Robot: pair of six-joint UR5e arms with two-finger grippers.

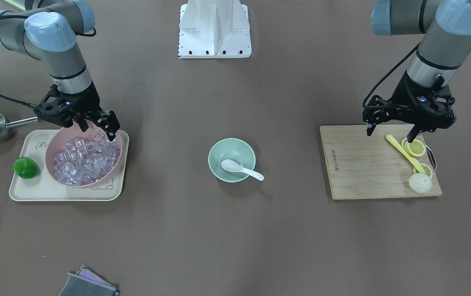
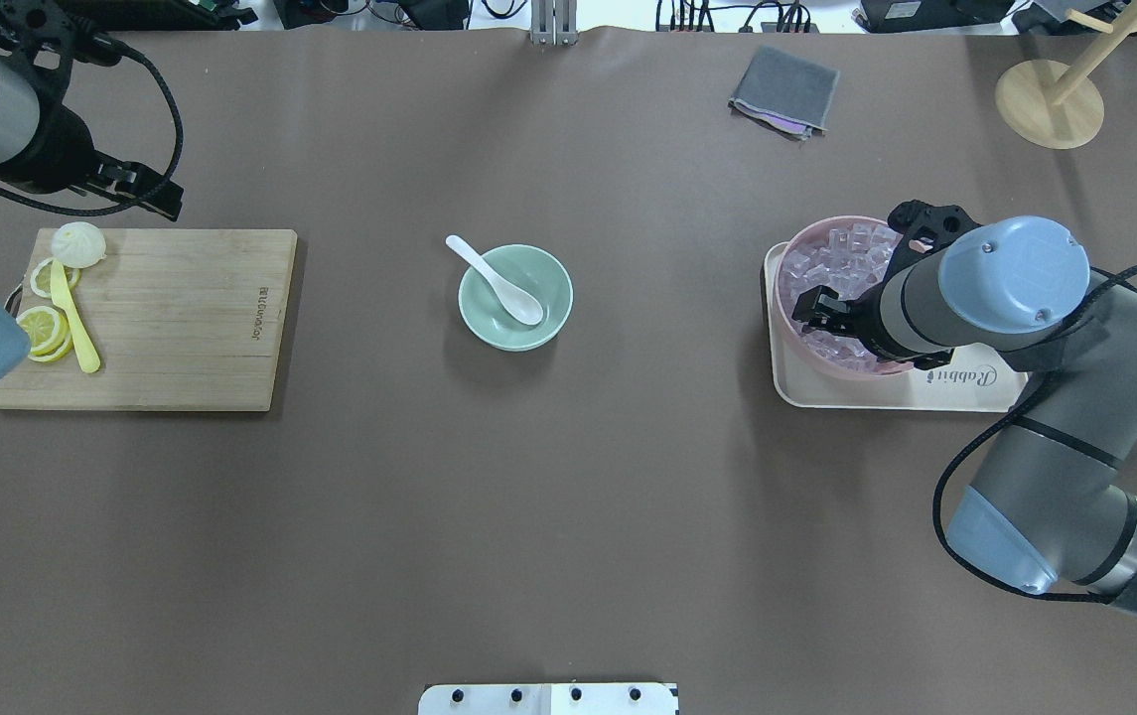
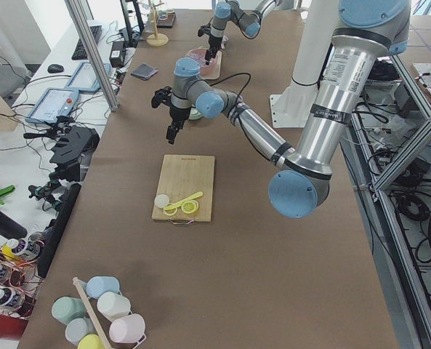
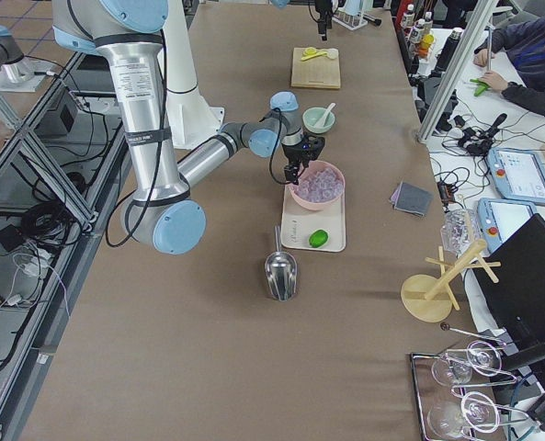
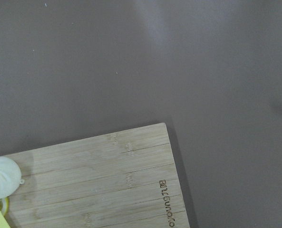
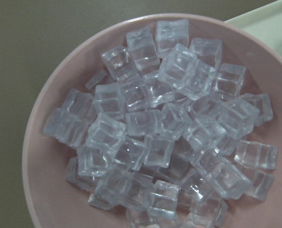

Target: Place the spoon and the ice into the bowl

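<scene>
Over pink bowl (image 1: 60, 135): right gripper (image 1: 97, 128) is hovering, jaws apart, seemingly empty | spoon (image 1: 235, 166) is lying in mint-green bowl (image 1: 219, 150) | ice cubes (image 6: 155, 142) are awaiting pickup | next: descending, clamping one cube

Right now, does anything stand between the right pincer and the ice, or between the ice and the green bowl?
Nothing visible does. The right pincer hangs open above the ice heaped in the pink bowl, and only bare table lies between there and the green bowl, where the spoon lies.
</scene>
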